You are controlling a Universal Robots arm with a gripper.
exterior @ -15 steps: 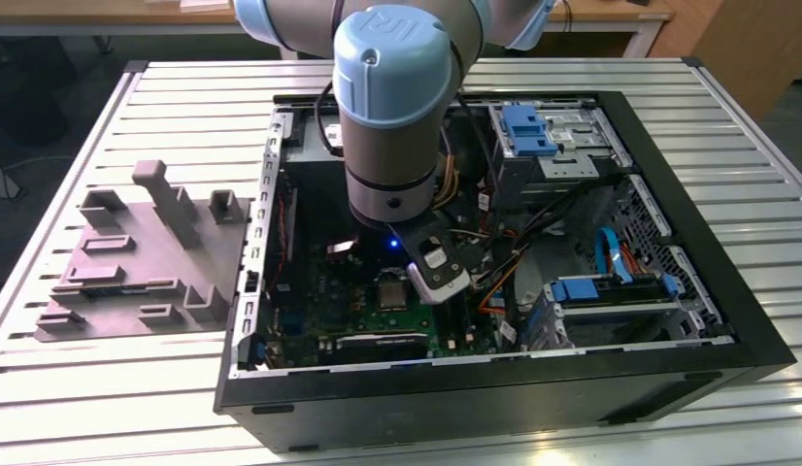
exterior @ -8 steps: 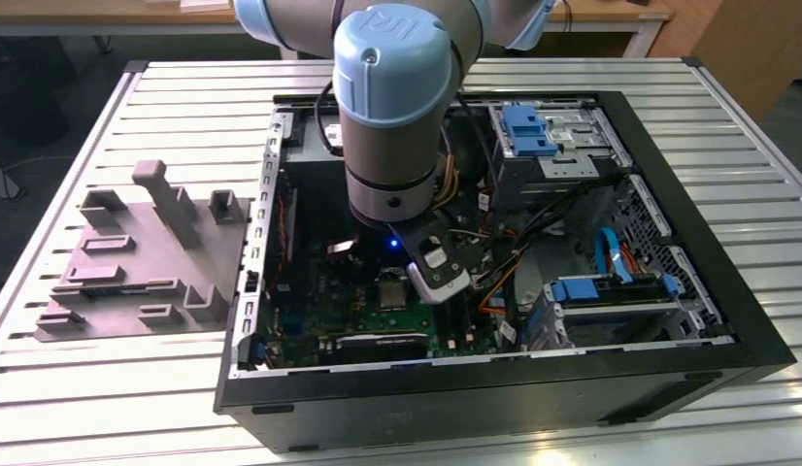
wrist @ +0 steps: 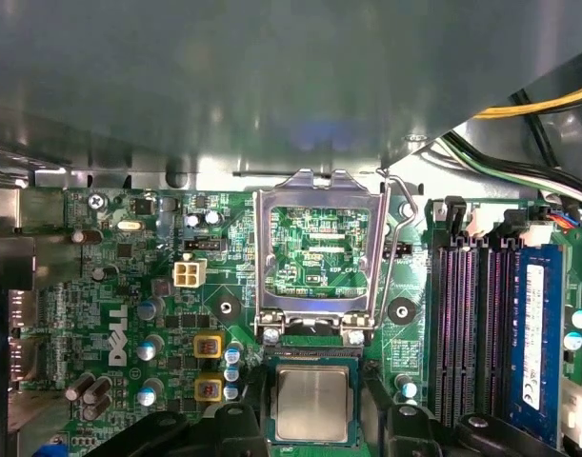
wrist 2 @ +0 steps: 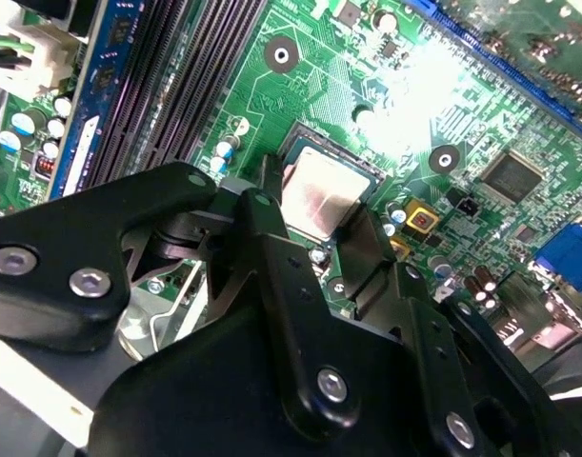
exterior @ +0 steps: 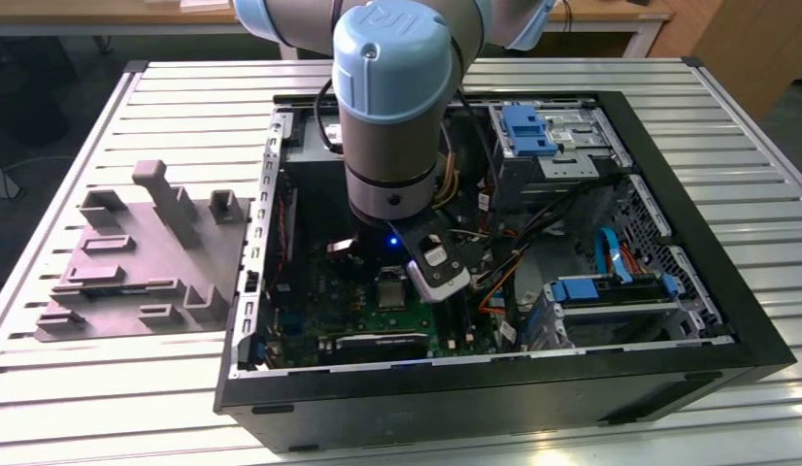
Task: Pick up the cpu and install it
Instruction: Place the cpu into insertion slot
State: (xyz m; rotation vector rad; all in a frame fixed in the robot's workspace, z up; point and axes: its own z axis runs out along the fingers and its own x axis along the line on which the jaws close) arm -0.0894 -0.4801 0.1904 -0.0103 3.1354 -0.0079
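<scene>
You've got the chip [wrist: 312,405] sitting in its socket (lid [wrist: 319,249] flipped up) between the gripper's [wrist: 314,419] fingers, grip can't tell.

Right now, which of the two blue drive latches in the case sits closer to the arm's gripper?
The lower blue latch, toward the exterior view's bottom right, is closer to the gripper over the green motherboard. The other blue latch sits in the far corner.

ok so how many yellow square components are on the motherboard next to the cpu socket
2. In the first wrist view, one yellow square component sits above the other, both beside the cpu in its socket. The gripper's black parts may hide others.
</scene>
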